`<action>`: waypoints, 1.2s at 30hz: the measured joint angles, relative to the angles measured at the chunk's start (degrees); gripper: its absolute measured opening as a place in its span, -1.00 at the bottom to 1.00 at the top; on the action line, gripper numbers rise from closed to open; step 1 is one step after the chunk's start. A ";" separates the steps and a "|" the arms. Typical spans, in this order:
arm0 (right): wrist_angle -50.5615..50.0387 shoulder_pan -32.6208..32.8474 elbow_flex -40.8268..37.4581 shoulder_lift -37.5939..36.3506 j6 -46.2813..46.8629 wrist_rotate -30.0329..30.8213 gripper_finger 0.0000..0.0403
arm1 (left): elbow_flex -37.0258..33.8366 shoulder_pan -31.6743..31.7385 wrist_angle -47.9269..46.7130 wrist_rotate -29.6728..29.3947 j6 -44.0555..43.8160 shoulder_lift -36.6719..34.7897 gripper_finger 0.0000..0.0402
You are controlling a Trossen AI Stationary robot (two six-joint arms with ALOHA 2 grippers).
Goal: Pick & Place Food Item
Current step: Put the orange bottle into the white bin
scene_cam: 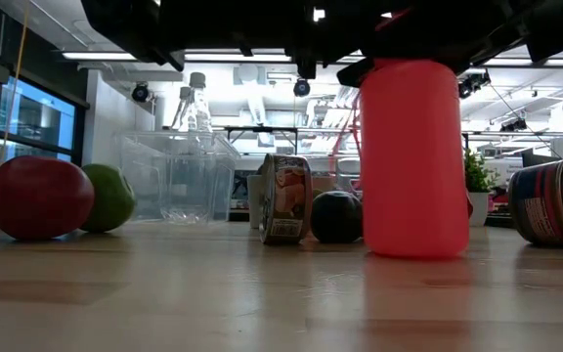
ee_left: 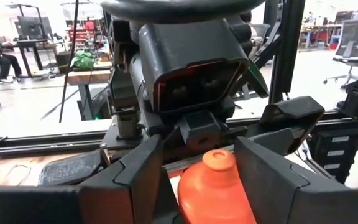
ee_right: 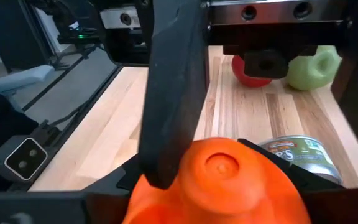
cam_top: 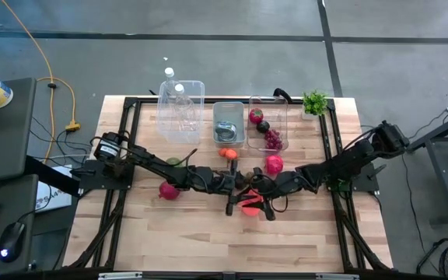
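the red bottle (scene_cam: 413, 156) stands upright on the wooden table (cam_top: 193, 233) near the front middle, long axis vertical, domed cap (ee_left: 219, 160) pointing up. both arms meet over it. going left to right: a red apple (scene_cam: 35, 198) and a green apple (scene_cam: 110, 198) lie just beside each other at the left, then the left gripper (cam_top: 236, 194) with its fingers (ee_left: 135, 180) set on either side of the bottle, not yet pinching it. the right gripper (cam_top: 257, 193) reaches in from the other side, its fingers (ee_right: 169, 93) closed around the cap end. behind stand a clear bin (cam_top: 181, 109), a small tin (scene_cam: 286, 198), a dark round fruit (scene_cam: 337, 217) and a potted plant (cam_top: 315, 102). a can on its side (scene_cam: 553, 203) lies right of the bottle, near but apart.
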 joint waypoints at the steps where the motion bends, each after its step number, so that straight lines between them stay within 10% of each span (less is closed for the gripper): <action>1: 0.00 0.00 0.00 0.00 0.05 0.22 -0.10 | 0.00 -0.06 -0.04 0.05 0.32 0.00 -0.05; 18: 0.26 -0.07 0.00 0.00 0.52 0.43 -0.08 | -0.07 -1.16 -2.84 -2.18 4.73 0.07 -0.07; 30: 1.14 -0.35 0.17 -0.11 0.57 1.80 0.08 | -0.11 -1.18 -4.19 -0.36 4.36 0.11 -0.75; 36: 0.81 -0.35 0.20 -0.15 1.26 1.72 0.08 | -0.11 -1.22 -4.33 -0.58 4.74 0.11 -0.78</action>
